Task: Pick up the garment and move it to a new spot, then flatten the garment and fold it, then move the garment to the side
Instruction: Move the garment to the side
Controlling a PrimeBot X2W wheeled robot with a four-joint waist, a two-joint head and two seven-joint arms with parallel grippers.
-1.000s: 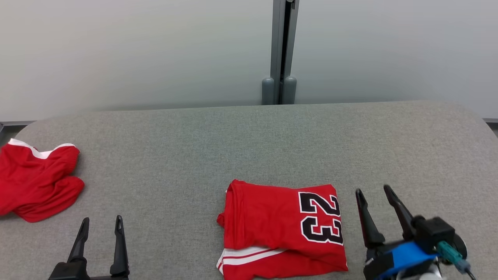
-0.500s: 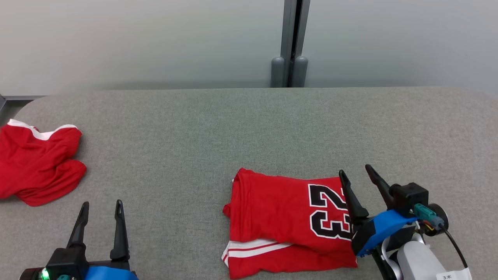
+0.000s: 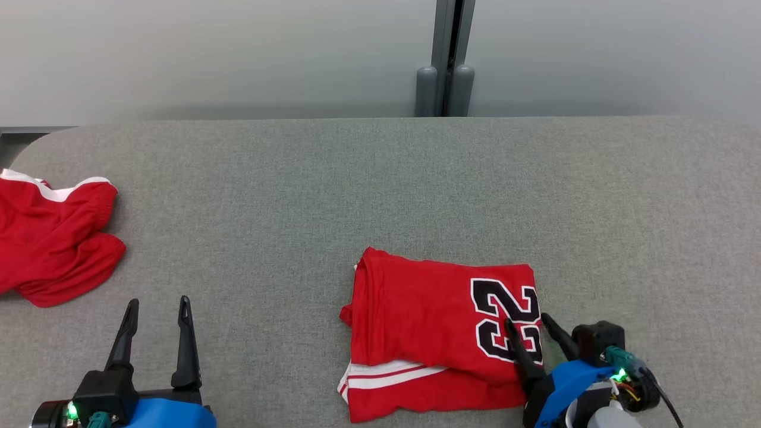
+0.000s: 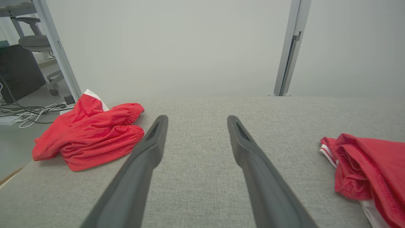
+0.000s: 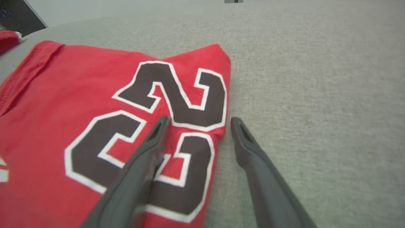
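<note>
Bare tabletop [image 3: 380, 190] open between folded jersey [image 3: 416, 321] and crumpled red cloth [image 3: 53, 244], wall [image 3: 208, 53] and post [image 3: 446, 59] seemingly just behind far edge

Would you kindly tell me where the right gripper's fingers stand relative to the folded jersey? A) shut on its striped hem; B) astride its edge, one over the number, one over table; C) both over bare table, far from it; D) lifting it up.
B: the right gripper is open, one of its fingers over the number on the jersey, the other over the table.
</note>
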